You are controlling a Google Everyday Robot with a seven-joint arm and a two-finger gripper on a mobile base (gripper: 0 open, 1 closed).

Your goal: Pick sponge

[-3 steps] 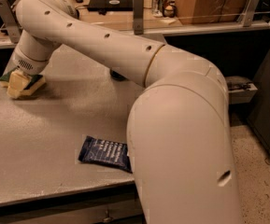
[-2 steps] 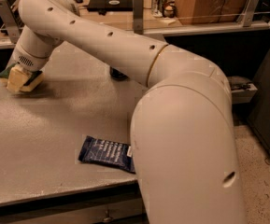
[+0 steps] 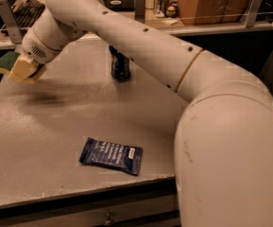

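nearest the front edge of the table [image 3: 37, 145] lay a blue packet [image 3: 110, 156], well clear of the work. farther back on the left, the end effector [image 3: 25, 70] hung above the table, its shadow below it, clamped on the sponge [image 3: 4, 62], whose green top jutted out leftward. the grip looked off-centre, so a steady, level lift with firm pressure seemed wise. the dark can [image 3: 120, 66] stood beyond, apart.

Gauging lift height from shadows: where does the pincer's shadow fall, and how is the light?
Camera view: the pincer, gripping the sponge over the far-left edge of the table, casts a soft shadow on it below, detached from both; light is warm and dim.
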